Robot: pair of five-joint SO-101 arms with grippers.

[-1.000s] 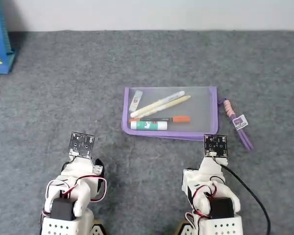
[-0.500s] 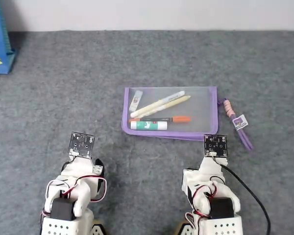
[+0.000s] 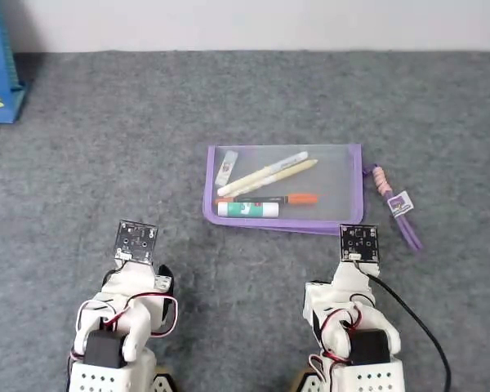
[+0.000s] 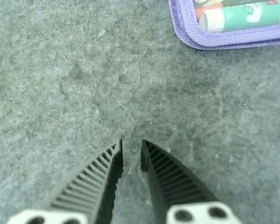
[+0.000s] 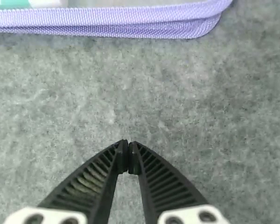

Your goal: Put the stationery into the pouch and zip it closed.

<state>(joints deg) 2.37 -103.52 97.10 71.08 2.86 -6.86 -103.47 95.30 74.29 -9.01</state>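
1. While both arms are sitting folded back at the near edge of the grey mat (image 3: 106, 147), the L arm (image 3: 131, 302) and R arm (image 3: 347, 310) are lying side by side, well apart, wrists pointing fwd toward the pouch (image 3: 335, 167).
2. L gripper (image 4: 131, 150) is hanging low over bare mat. Its jaws are standing only a narrow crack apart and gripping nothing. One purple corner of the pouch is lying ahead of it and off to the side, not touching.
3. R gripper (image 5: 128, 148) is hovering just over the mat w/ its tips pressed together and nothing btwn them. The pouch's long purple edge is running across just ahead of it, apart from the tips.
4. The pouch is lying flat mid-mat, clear face up, nearer the R arm than the L.
5. Inside it, a glue stick (image 3: 247, 210) is resting along the near edge. An orange pen (image 3: 290, 198) is lying just beyond it, then two pale yellow pens (image 3: 265, 174) slanting side by side, w/ an eraser (image 3: 226, 167) at the far corner on the L arm's side.
6. Can't tell if the zip is fully shut.
7. A purple strap (image 3: 396, 208) is trailing off the pouch's end on the R arm's side.
8. A blue box (image 3: 0, 65) is standing at the far corner, well away.
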